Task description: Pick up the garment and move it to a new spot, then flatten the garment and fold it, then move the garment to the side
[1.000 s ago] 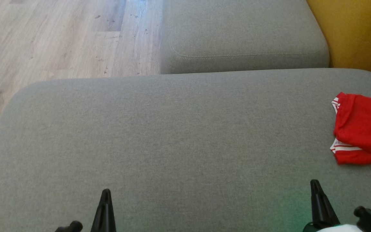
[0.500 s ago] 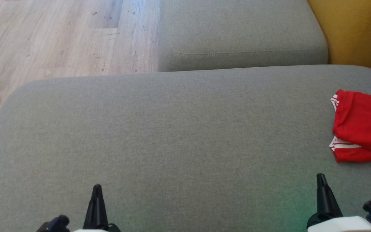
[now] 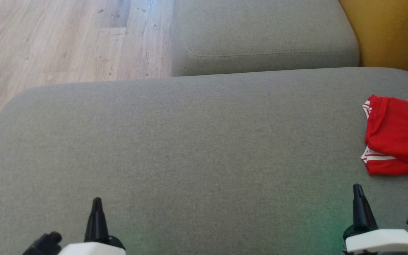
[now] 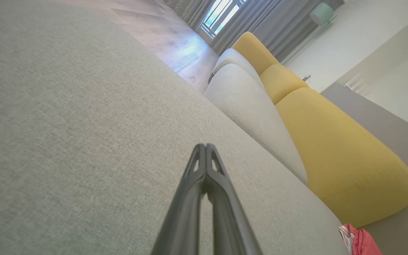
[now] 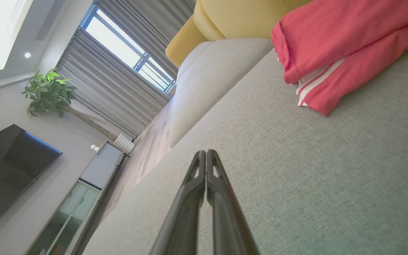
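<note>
A red garment [image 3: 398, 136] with white stripes is pictured lying in loose layers at the far right of a grey sofa cushion [image 3: 190, 141], partly cut off by the edge of the head view, so how neatly it is folded cannot be judged. Just short of it, the right tool [image 3: 357, 189] is held low over the cushion with its two dark fingers pressed together and nothing between them; a strip of bare fabric is seen between the fingertips and the garment's striped hem. Well apart, at the lower left of the head view, the left tool [image 3: 97, 203] is likewise closed and empty above the cushion. A second cushion [image 3: 260, 32] of the same grey, yellow upholstery [image 3: 391, 32] and a wooden floor [image 3: 66, 42] are seen beyond. Should the garment be picked up from here, trouble could be expected from a grasp made on the top layer alone, by which the layers would be pulled open; from fingertips driven too deep, by which the cushion's weave would be caught along with the cloth; and from a sideways push with closed fingers, by which the garment could be bunched or slid off the cushion's right end.
</note>
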Motion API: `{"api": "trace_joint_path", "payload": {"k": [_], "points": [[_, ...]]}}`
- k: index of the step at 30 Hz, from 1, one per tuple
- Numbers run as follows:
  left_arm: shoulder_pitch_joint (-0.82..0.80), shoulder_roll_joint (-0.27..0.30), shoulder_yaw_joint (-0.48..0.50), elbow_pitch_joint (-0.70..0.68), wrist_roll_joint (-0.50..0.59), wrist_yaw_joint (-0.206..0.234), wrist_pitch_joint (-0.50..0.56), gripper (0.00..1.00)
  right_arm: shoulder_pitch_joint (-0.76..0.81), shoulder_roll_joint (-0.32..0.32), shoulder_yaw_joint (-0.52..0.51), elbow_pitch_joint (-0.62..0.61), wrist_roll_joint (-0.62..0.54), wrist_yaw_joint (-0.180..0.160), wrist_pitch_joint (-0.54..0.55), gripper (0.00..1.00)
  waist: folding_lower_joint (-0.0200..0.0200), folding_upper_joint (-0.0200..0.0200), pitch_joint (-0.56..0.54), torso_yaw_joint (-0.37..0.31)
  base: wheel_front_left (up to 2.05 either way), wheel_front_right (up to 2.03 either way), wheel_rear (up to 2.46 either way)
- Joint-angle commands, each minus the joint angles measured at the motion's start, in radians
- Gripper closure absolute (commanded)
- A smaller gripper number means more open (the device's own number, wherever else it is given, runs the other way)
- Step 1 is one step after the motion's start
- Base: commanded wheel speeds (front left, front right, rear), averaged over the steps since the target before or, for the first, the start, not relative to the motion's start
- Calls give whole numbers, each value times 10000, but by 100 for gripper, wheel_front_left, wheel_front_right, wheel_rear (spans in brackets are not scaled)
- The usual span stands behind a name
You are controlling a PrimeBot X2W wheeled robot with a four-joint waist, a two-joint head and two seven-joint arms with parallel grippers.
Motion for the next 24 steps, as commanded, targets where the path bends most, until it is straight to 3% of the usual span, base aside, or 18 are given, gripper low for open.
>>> {"api": "trace_joint_path", "payload": {"k": [1, 24], "points": [[-538, 99, 332, -221, -305, -102, 48, 100, -607, -176, -4, -271, 314, 37, 96, 100, 0, 0, 13, -9, 0, 0, 0], [-1170, 114, 1054, 133, -3019, -552, 683, 100, -1289, -174, -321, -45, 3021, 51, 739, 100, 0, 0, 216, -145, 0, 0, 0]]}}
